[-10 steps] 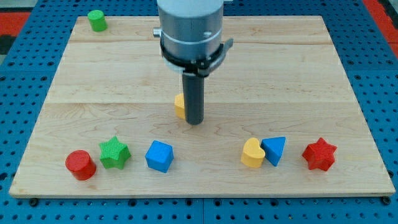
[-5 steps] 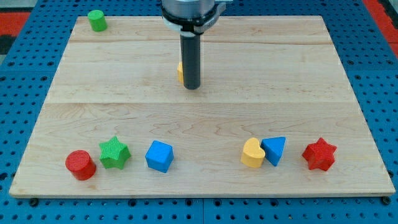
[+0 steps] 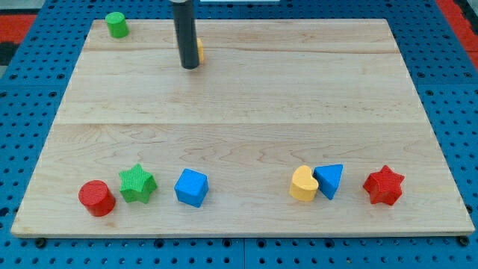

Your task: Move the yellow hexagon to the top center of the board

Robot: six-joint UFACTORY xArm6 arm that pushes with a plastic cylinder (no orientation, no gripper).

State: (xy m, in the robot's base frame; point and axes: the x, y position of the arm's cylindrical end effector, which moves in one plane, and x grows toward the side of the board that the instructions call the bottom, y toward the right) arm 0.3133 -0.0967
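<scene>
The yellow hexagon lies near the view's top, left of centre, mostly hidden behind my rod; only its right edge shows. My tip rests on the board just in front of and left of the hexagon, touching or nearly touching it.
A green cylinder stands at the top left corner. Along the bottom from the left are a red cylinder, a green star, a blue cube, a yellow heart against a blue triangle, and a red star.
My tip has moved up and to the left across the board, pushing the yellow hexagon from the middle to near the top edge. The other blocks have not moved.
</scene>
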